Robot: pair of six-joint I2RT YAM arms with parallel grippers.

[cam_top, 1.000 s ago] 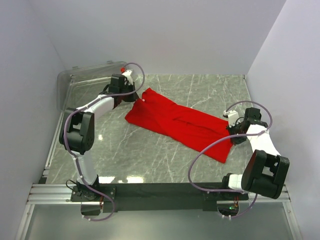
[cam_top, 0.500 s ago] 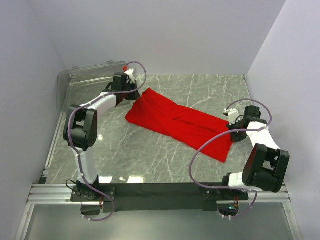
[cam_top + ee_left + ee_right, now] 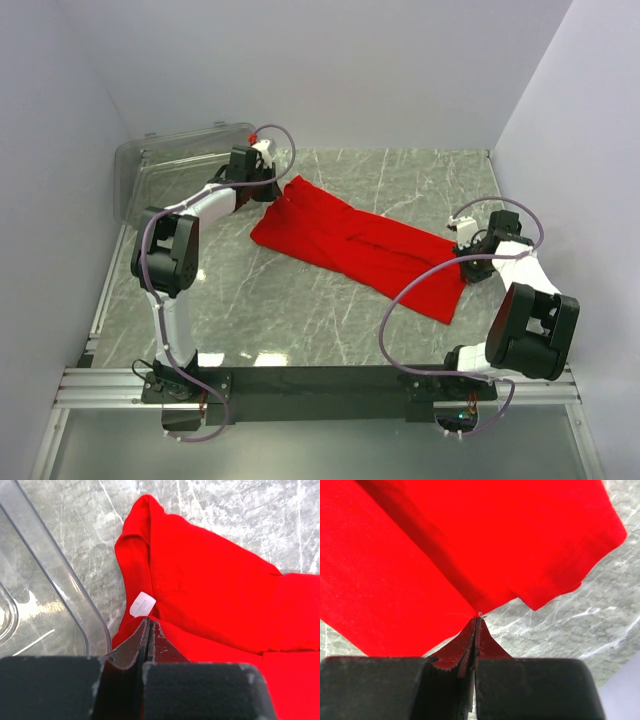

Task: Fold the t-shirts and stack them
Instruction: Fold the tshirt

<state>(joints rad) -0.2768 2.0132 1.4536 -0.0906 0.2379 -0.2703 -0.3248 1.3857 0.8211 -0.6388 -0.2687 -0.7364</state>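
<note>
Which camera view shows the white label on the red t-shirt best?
The left wrist view: the white label lies on the t-shirt, ahead of the left gripper. The top external view is too small to show it; the right wrist view shows cloth without it.

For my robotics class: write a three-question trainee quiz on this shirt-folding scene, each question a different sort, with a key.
1. True or false: the red t-shirt lies inside the clear plastic bin.
2. In the left wrist view, the white label sits: A) just beyond the tips of the left gripper; B) on the bin; C) nowhere in sight.
3. Fill in: the right gripper is ___ on the shirt's edge.
Key: 1 false, it lies on the table beside the bin; 2 A; 3 shut.
</note>
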